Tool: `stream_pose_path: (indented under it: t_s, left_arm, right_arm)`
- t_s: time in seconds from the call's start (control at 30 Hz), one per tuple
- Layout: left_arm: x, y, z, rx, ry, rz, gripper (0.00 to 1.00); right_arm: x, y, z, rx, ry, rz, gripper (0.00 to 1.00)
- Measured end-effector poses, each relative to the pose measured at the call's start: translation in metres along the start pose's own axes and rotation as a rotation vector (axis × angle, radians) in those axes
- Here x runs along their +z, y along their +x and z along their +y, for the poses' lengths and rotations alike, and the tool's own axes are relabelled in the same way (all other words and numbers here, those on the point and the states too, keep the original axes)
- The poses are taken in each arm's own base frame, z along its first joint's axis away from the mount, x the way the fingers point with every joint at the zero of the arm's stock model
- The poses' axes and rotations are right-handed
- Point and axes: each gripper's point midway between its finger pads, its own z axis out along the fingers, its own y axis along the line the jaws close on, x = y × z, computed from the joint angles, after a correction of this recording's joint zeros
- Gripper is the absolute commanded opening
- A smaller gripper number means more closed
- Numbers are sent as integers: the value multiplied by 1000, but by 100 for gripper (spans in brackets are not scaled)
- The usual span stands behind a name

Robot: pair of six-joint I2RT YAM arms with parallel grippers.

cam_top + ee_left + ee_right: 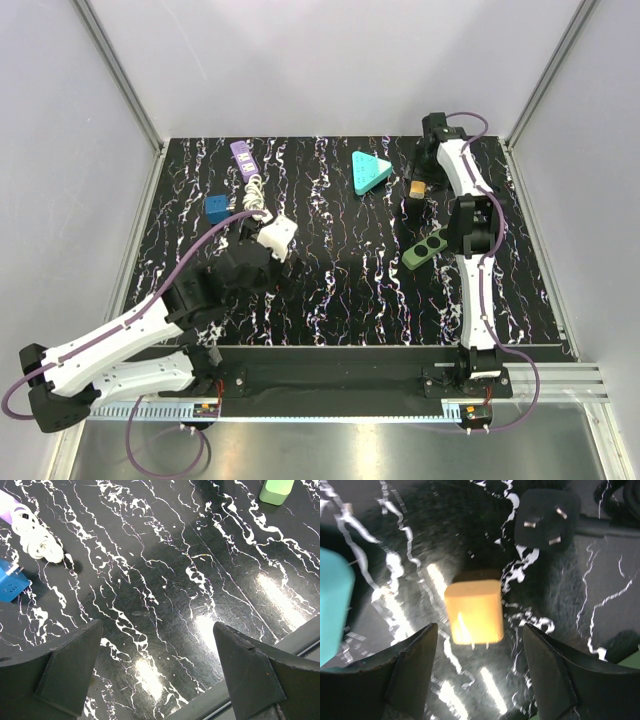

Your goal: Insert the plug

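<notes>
A yellow cube-shaped plug adapter (pixel 472 611) lies on the black marbled table, and my right gripper (pixel 480 630) hovers open right over it, one finger on each side, not touching. It also shows in the top view (pixel 417 188) under the right gripper (pixel 423 175). A black three-pin plug (pixel 547 517) lies just beyond the cube. A green power strip (pixel 425 249) lies beside the right arm. My left gripper (pixel 157 625) is open and empty over bare table, left of centre in the top view (pixel 262 262).
A blue adapter (pixel 10 582), a coiled white cable (pixel 35 540) and a purple power strip (pixel 242 152) lie at the back left. A white part of my left arm sits by the left gripper. A teal triangular piece (pixel 370 170) lies left of the yellow cube.
</notes>
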Motion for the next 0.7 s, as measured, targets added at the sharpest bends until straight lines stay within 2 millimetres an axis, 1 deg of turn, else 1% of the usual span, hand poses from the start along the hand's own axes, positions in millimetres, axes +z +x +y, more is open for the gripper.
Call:
stream_pose_path:
  t_s: [0.07,0.1,0.13,0.17,0.3,0.37,0.43,0.47,0.5,0.53,0.57,0.6,0.63,0.67,0.7]
  left_arm:
    - [1,1,-1,0,3,-1,99]
    - [1,1,-1,0,3,0,99]
    - [1,2,-1,1,4,1,99]
    - [1,2,-1,0,6,2,99]
    - [2,-1,-5,-18,19,-8,98]
    - [2,-3,-7,-49,26,-14,93]
    - [2,-4,-6,-84,24,-15,91]
    - [3,-4,-5,-108,17,-13,90]
    - [3,-6,-4,-131,12,-13,89]
    - [3,-9,-4,-151,8,-15,89]
    - [2,-13,-4,-173,5,-21,89]
    - [2,-18,-4,-194,3,-27,89]
    - [2,-23,-5,-215,5,-35,89]
    - [1,-28,-6,-232,8,-43,88]
    - [1,-33,-7,-251,11,-52,88]
  right_arm:
    - [7,3,-2,-18,9,9,59]
    - [11,4,-3,-30,10,14,53]
    - [14,5,-3,-40,11,18,40]
    - [17,6,-4,-52,13,23,35]
    - [15,7,-4,-67,8,26,17]
    - [11,15,-5,-64,12,43,12]
    - [-3,34,-5,-51,12,87,10]
    - [-14,45,-1,-38,-6,101,10]
    - [-29,61,5,-36,-18,124,8]
    - [-46,76,14,-38,-33,132,8]
    - [-64,88,27,-41,-66,123,7]
    - [-87,105,44,-55,-107,116,3]
    - [-113,123,64,-69,-164,100,1]
    - [-135,135,80,-78,-217,81,0]
    - [-163,151,100,-95,-293,65,0]
